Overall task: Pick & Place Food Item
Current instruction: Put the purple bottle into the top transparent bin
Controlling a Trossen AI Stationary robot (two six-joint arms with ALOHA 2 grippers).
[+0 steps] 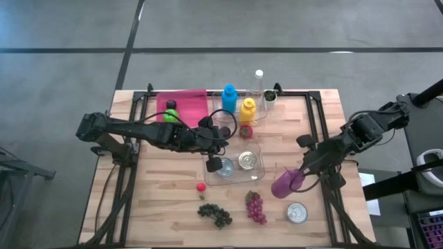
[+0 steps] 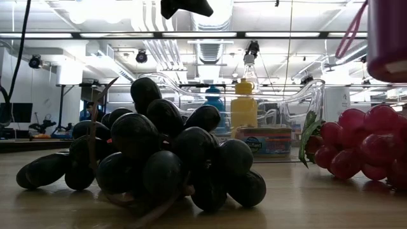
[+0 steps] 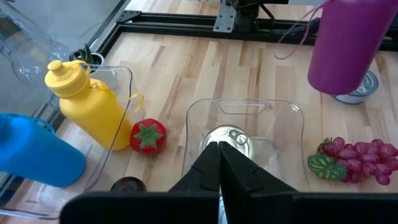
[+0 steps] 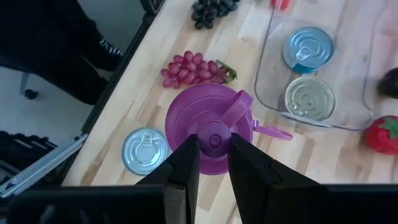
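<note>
My right end effector (image 4: 213,163) is clamped on the lid knob of a purple bottle (image 1: 286,182), holding it off the worktop (image 1: 159,207) just right of the clear tray (image 1: 259,160), with a silver can (image 1: 297,212) and red grapes (image 1: 255,207) lying near it below. My left end effector (image 1: 212,164) has its fingers pressed together with nothing between them, poised over the tray's left end, where two cans (image 4: 310,98) stand side by side. Dark grapes (image 1: 215,214) lie on the worktop near the red ones.
</note>
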